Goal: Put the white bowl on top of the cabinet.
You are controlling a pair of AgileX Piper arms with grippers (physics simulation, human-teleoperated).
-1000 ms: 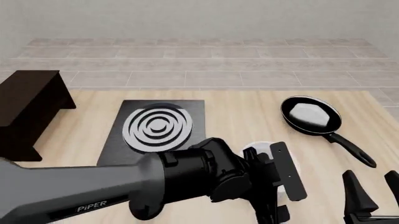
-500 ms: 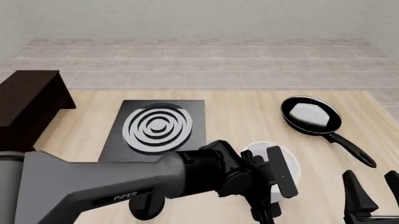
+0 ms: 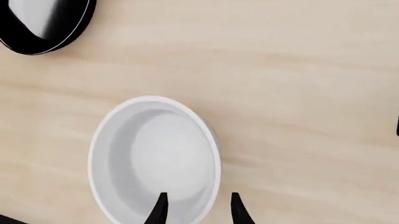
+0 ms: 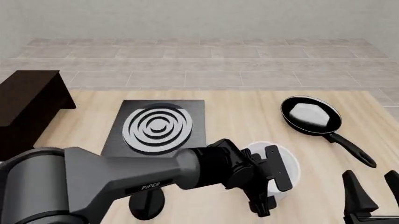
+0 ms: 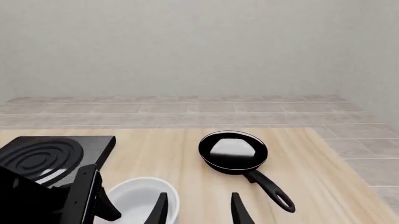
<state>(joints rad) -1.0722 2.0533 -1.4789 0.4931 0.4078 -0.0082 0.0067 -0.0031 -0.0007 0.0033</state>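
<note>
The white bowl stands on the table right of the stove plate, partly hidden by my left arm. In the left wrist view the bowl lies just below my left gripper. That gripper is open, with one finger inside the rim and one outside, not closed on it. In the front view my left gripper is at the bowl's near side. My right gripper is open and empty at the front right. The dark cabinet stands at the far left.
A black stove plate with grey rings lies left of the bowl. A black frying pan with a white patch sits at the back right, its handle pointing to the near right. Tiled floor lies beyond the table's far edge.
My left arm has swung and its gripper has shifted slightly forward onto the bowl's near rim, leaving more of the bowl showing. The bowl and the right arm have not moved.
</note>
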